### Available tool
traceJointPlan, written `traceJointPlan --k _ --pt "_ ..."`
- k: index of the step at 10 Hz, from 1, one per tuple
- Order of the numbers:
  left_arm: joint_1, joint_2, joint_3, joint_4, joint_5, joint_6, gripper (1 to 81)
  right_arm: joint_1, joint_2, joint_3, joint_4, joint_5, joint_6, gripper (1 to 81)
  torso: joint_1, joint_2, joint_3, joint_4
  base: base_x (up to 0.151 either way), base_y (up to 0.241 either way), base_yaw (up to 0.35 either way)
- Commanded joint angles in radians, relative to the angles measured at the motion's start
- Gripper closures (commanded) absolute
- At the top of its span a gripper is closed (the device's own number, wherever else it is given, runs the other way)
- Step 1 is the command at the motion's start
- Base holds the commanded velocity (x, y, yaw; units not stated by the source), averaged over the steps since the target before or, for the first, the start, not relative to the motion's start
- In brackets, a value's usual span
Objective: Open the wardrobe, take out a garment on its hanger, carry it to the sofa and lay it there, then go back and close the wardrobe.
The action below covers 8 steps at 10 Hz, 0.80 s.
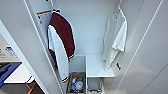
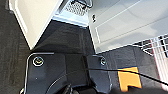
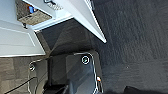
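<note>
The wardrobe (image 1: 87,30) is standing open, both white doors swung wide, its white back wall and inside showing in the head view. The garment (image 1: 115,37) is hanging high on the right side inside, plain white, its sleeve drooping toward a white shelf (image 1: 97,66). The hanger (image 1: 120,9) is showing only as a slim pale line at the garment's shoulder. On the left side a maroon jacket (image 1: 62,40) with white sleeves is hanging inside the wardrobe, by its left side wall. Below it a woven basket (image 1: 76,83) is sitting on the wardrobe floor, holding a few small items too blurred to name, and a wire basket (image 1: 94,86) is sitting under the shelf.

An orange-edged label (image 1: 44,15) is sticking to the wardrobe's left inner side wall beside the top of the jacket; its writing is too small to read.

The room is showing dark grey carpet (image 3: 130,37) in both wrist views, with the door (image 3: 82,17) edges standing over it. An orange patch (image 2: 128,78) is lying on the floor near a white wire rack (image 2: 156,48) in the left wrist view. Left of the open door in the head view, a blue shape (image 1: 7,70) and a white surface (image 1: 18,75) are lying lower down.

Whether either gripper's jaws are open or closed cannot be told.
</note>
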Motion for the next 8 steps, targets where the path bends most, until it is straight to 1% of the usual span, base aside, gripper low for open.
traceJointPlan --k 1,2,3,5,6,7,8 --pt "0.000 0.080 -0.120 -0.036 0.046 -0.004 1.0 -0.128 0.078 -0.080 0.005 -0.008 0.012 1.0 0.000 0.000 0.000 0.000 0.000 0.000 0.000" --pt "0.000 0.116 -0.173 -0.053 0.046 -0.004 1.0 -0.159 0.133 -0.110 0.005 0.010 0.012 1.0 0.000 0.000 0.000 0.000 0.000 0.000 0.000" --pt "0.000 0.152 -0.218 -0.057 0.046 -0.004 1.0 -0.176 0.177 -0.135 0.005 0.010 0.010 1.0 0.000 0.000 0.000 0.000 0.000 0.000 0.000" --pt "-0.009 0.204 -0.261 -0.057 0.045 -0.004 1.0 -0.202 0.296 -0.213 0.004 0.025 -0.001 1.0 -0.001 -0.001 0.000 0.000 0.000 0.000 0.000" --pt "-0.014 0.224 -0.271 -0.065 0.034 -0.006 1.0 -0.212 0.363 -0.262 -0.009 0.027 -0.014 1.0 -0.001 -0.001 0.000 0.000 0.000 0.000 0.000" --pt "-0.025 0.247 -0.286 -0.100 0.031 -0.006 1.0 -0.225 0.421 -0.300 -0.021 0.027 -0.029 1.0 -0.001 -0.001 0.000 0.000 0.000 0.000 0.000" --pt "-0.032 0.270 -0.307 -0.125 0.005 -0.006 1.0 -0.237 0.463 -0.323 -0.038 0.033 -0.051 1.0 -0.001 -0.001 0.000 0.000 0.000 0.000 0.000"
